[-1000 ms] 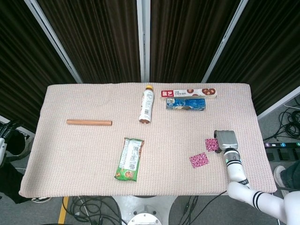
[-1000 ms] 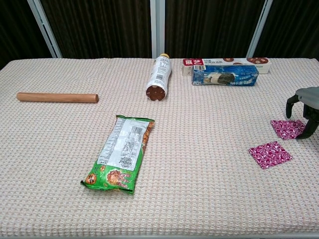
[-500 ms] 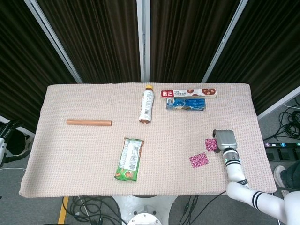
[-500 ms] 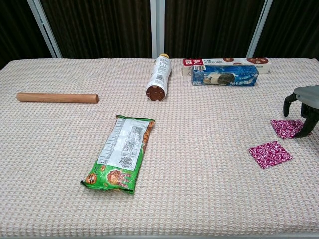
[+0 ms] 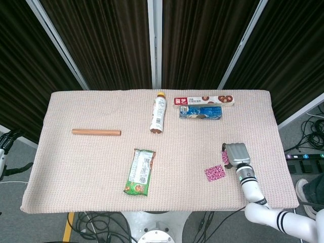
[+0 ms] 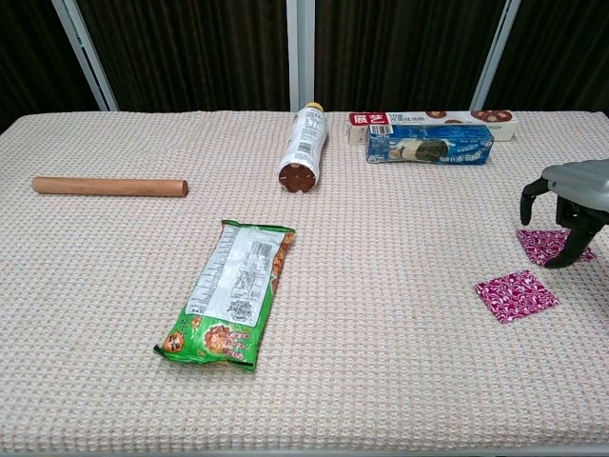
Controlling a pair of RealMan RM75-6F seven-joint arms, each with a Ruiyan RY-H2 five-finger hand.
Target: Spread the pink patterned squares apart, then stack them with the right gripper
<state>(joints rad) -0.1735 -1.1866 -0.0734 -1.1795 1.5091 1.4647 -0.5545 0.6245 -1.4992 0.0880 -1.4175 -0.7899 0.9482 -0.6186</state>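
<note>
On the woven worktop (image 6: 381, 381) the two pink patterned squares lie apart: the nearer square (image 6: 516, 294) flat and alone, down and to the left of the fingers (image 6: 529, 200), and the farther square (image 6: 544, 245) directly under the right hand (image 6: 571, 205), its near corner showing between the curled fingertips. The fingers arch over that square, spread and holding nothing; whether a tip touches the fabric cannot be told. From the head view the right hand (image 5: 236, 153) now covers most of the farther square (image 5: 225, 157), with the nearer square (image 5: 214, 173) just beside it to the lower left. Against the frame a second earlier, the hand has slid leftward and slightly toward the robot, so it hides more of that square than before; both squares appear unmoved. Spreading looks complete, and the hand seems to be setting up a pick for the stack. The left hand is off the table, at the left edge of the head view.
</note>
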